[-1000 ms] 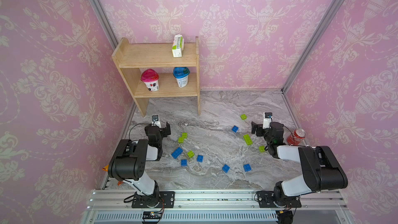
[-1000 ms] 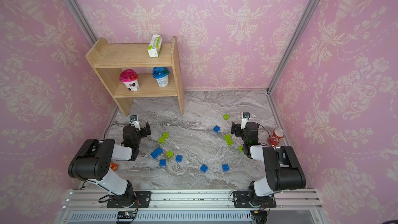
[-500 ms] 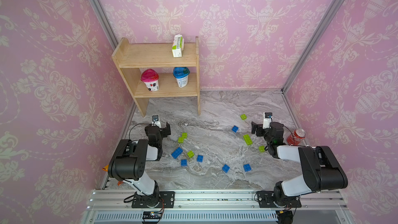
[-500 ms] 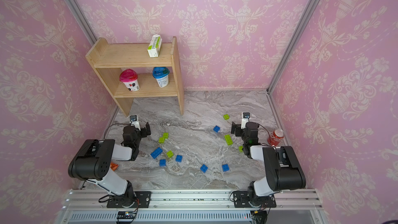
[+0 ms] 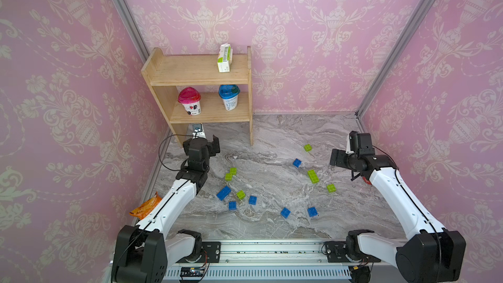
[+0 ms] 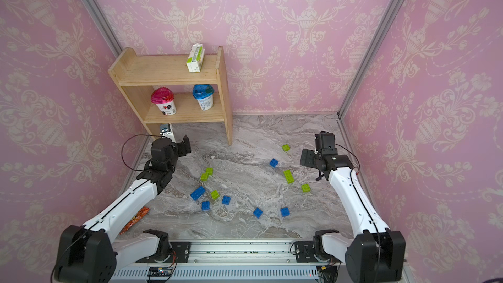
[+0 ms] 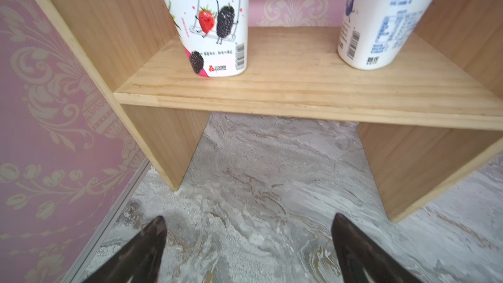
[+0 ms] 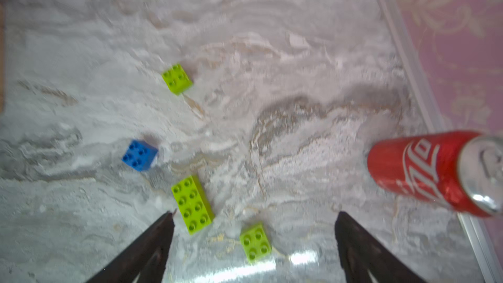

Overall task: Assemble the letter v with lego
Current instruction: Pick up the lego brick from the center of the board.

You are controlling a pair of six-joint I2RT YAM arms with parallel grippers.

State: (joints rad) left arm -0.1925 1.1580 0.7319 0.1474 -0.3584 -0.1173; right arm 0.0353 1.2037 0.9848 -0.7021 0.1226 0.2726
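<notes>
- Right claw point(image 8: 254, 215): spread, empty; long green brick point(image 8: 192, 204) just ahead, beside one finger, long axis roughly along its reach.
- Left claw point(image 7: 248, 216): spread, empty, facing shelf point(image 7: 272, 96); farther off.

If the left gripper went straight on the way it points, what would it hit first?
The left gripper points at the wooden shelf, probably meeting its lower board first; depth is unclear.

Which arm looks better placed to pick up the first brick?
Probably the right. The right hand, open, hovers near the long green brick; the left hand faces the shelf with no bricks before it.
</notes>
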